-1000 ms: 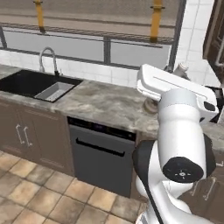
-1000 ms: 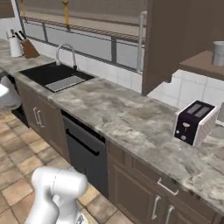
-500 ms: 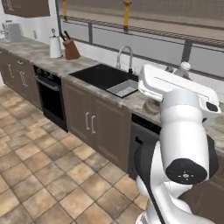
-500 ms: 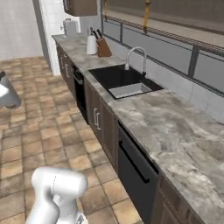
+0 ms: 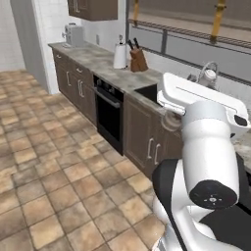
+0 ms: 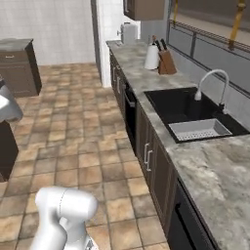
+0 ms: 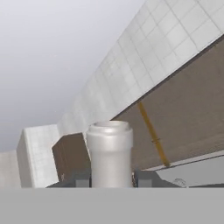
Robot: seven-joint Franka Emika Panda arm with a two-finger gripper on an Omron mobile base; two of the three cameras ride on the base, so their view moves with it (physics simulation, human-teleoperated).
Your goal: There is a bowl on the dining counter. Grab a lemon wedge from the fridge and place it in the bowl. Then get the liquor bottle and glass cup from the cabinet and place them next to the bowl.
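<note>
Gripper [image 7: 111, 180] closed on slim pale narrow-necked liquor bottle [image 7: 109, 151], beside grey marble worktop [image 6: 215, 168] bearing black sink [image 6: 188, 110], wooden knife block [image 6: 166, 61] and white roll [image 6: 152, 56].

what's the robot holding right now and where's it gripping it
The liquor bottle: the gripper has its fingers on either side of the pale narrow neck, just below the lipped mouth. The bottle's body is hidden below.
</note>
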